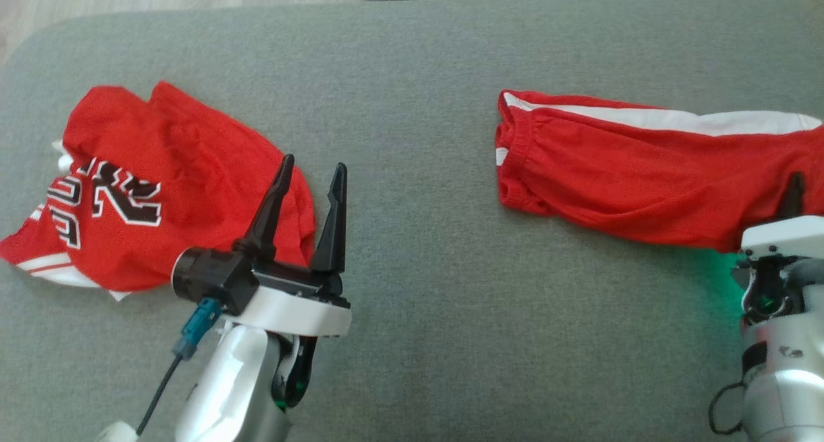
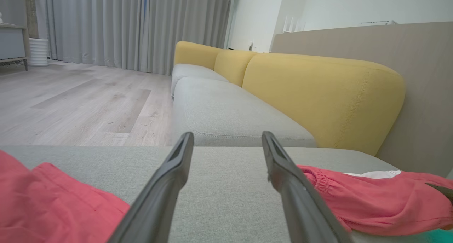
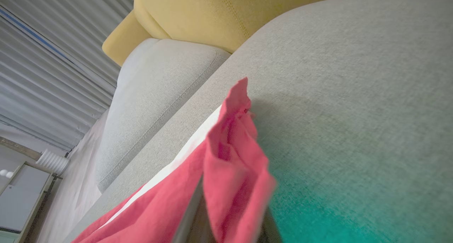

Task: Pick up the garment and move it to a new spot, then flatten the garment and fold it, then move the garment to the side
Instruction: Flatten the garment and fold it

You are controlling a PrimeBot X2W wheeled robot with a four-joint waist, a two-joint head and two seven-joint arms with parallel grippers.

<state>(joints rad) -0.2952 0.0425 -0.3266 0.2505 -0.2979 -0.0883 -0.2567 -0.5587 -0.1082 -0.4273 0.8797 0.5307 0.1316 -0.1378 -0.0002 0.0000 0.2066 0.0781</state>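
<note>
Low on the shorts, right tool closed

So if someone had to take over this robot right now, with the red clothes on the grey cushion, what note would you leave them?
Left tool: open, holding nothing, hovering by the edge of the crumpled red jersey.
Right tool: shut on the near edge of the red shorts, which lie stretched out on the right of the grey cushion.
Done: shorts gripped.
Left: lift and move them, flatten, fold, set aside.
</note>
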